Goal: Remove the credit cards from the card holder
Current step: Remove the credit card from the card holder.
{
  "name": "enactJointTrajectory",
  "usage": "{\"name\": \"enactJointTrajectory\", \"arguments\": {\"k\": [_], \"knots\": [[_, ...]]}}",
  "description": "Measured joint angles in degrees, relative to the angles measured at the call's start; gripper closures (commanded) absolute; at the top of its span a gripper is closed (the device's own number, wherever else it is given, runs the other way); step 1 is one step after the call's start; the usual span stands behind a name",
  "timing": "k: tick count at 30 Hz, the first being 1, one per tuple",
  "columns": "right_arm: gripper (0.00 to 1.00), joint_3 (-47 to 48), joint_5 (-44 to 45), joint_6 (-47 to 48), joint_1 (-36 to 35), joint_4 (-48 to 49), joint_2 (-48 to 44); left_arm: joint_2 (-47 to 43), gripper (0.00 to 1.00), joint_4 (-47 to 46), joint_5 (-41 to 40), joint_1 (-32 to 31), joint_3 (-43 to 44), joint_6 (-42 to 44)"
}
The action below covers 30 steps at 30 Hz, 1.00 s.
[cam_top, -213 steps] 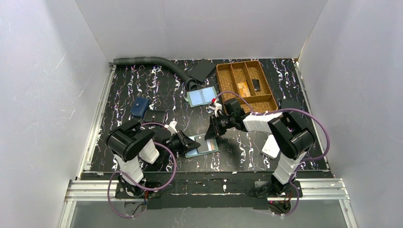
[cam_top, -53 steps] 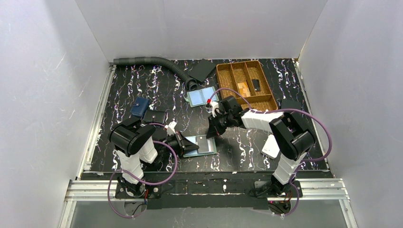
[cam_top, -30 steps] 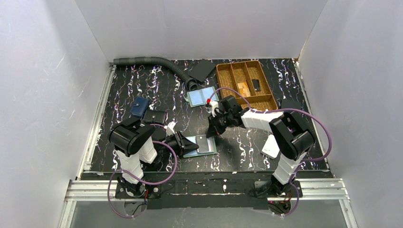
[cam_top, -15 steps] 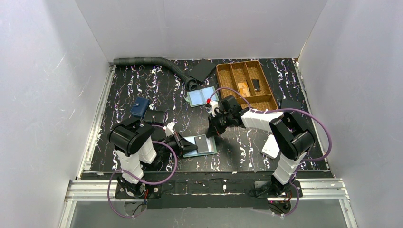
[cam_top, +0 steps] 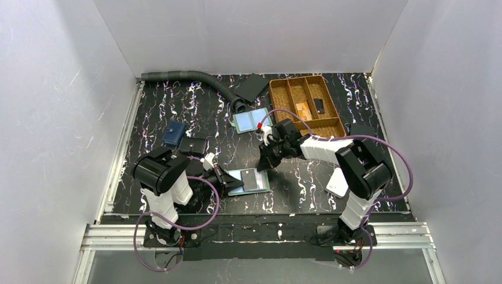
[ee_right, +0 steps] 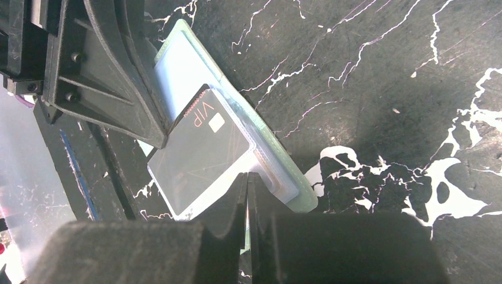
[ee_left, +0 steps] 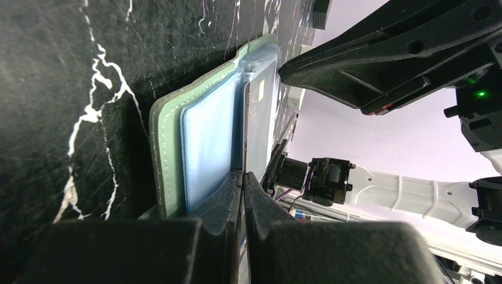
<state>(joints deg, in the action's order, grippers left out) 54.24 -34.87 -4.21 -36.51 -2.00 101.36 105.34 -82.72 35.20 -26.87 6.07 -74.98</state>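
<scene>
The teal-green-edged card holder lies open on the mat near the front. It also shows in the left wrist view and the right wrist view. A dark grey credit card marked "VIP" sticks partly out of its clear pocket toward the left arm, and shows in the top view. My left gripper is shut on the card's edge. My right gripper is shut on the holder's far edge, its fingertips at the pocket.
A similar holder with two pale-blue panels lies behind the right gripper. A wicker tray stands at the back right. A blue pouch and a black wallet lie at left. A white object is by the right arm, a grey hose at the back.
My left gripper has drawn back to the left with the card, which has slid further out of the pocket. The right gripper has stayed on the holder.
</scene>
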Motion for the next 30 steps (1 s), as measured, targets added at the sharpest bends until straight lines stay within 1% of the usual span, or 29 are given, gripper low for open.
{"name": "enactJointTrajectory", "arguments": {"k": [14,30], "knots": [[0.91,0.0,-0.1,0.2,0.0,0.0,0.0,-0.2,1.0,0.0,1.2,2.0,-0.5,0.0],[0.89,0.0,-1.1,1.7,0.0,0.0,0.0,-0.7,1.0,0.0,3.5,2.8,-0.3,0.0]]}}
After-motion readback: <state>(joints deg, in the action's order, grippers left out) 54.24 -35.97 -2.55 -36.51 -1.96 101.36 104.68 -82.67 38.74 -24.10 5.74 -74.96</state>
